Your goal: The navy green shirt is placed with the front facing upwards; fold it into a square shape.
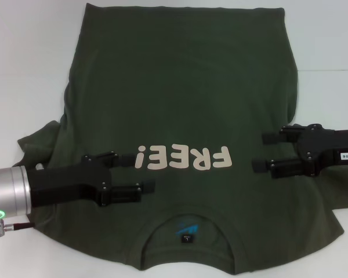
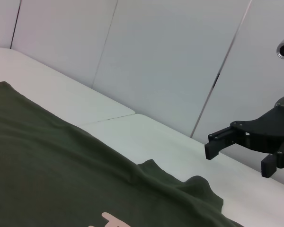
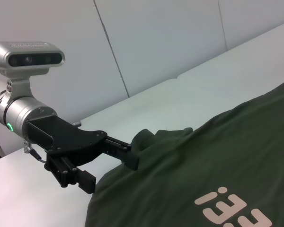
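The navy green shirt (image 1: 180, 87) lies spread front-up on the white table, collar toward me, with its cream "FREE!" lettering (image 1: 182, 157) upside down and the blue neck label (image 1: 187, 228) showing. My left gripper (image 1: 140, 172) hovers open over the chest, just left of the lettering. On the other side of the lettering my right gripper (image 1: 261, 152) is open over the shirt. The left wrist view shows the shirt (image 2: 61, 175) and the right gripper (image 2: 239, 158) beyond it. The right wrist view shows the shirt (image 3: 213, 156) and the left gripper (image 3: 111, 172) at its edge.
The white table (image 1: 29, 69) shows bare on both sides of the shirt and past its hem. The left sleeve (image 1: 37, 145) lies bunched beside the left arm. Pale wall panels (image 2: 170, 56) stand behind the table. The shirt's collar end stops short of the near table edge.
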You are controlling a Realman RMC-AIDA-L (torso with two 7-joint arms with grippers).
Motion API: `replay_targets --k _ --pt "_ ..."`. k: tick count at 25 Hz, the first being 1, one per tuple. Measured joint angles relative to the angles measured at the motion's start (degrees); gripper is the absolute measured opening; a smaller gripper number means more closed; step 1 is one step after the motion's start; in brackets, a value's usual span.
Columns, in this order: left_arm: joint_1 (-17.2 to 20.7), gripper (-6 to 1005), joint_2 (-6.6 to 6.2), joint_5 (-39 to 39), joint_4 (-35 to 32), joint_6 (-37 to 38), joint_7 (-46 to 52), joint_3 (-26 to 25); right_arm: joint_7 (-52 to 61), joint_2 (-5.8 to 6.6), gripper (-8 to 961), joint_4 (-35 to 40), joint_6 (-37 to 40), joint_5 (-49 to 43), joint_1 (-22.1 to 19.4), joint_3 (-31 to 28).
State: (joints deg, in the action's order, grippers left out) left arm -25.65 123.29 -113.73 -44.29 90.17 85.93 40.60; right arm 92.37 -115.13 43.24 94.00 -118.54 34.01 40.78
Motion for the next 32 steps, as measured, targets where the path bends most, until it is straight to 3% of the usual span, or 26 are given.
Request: replay_targets --k 18,27,32 --pt "0.2 907 0.46 0.1 0.0 -2.0 0.5 -1.9 0.0 -0.49 927 0.0 0.1 0.0 -0.3 -0.4" --pt "1.8 908 0.50 0.1 0.5 -6.9 2.8 -11.4 0.0 -1.48 927 -0.2 0.0 0.0 -0.3 -2.1" --pt "3.4 908 0.67 0.1 1.1 -13.8 4.2 -18.4 0.5 -2.00 927 -0.3 -0.5 0.9 0.0 -2.4"
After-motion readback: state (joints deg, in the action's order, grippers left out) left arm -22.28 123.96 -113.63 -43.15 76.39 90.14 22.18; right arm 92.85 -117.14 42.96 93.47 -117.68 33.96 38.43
